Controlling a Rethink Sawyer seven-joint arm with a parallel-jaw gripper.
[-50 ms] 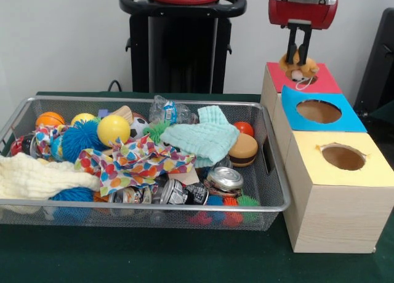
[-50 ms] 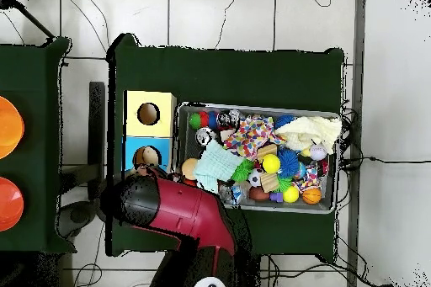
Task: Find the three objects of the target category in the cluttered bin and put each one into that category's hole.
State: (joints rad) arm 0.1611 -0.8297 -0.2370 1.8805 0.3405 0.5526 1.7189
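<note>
My gripper (image 1: pixel 298 54) hangs over the red hole (image 1: pixel 303 80) of the wooden box (image 1: pixel 332 215), at its far end. Its narrow fingers are shut on the top of a brown plush toy (image 1: pixel 300 67), which hangs just above that hole. In the overhead view the red arm (image 2: pixel 168 208) covers the gripper, the toy and the red section. The blue section (image 1: pixel 351 118) and the yellow section (image 1: pixel 375 172) each have an open round hole with nothing in it. The wire mesh bin (image 1: pixel 141 204) stands left of the box, full of clutter.
The bin holds a yellow ball (image 1: pixel 113 129), a mint cloth (image 1: pixel 203 138), a burger toy (image 1: pixel 243 149), a dotted cloth (image 1: pixel 138 163), crushed cans (image 1: pixel 225 178), spiky balls (image 1: pixel 80 138) and a cream cloth (image 1: pixel 37 178). Orange bowls (image 2: pixel 8 128) sit on a side table.
</note>
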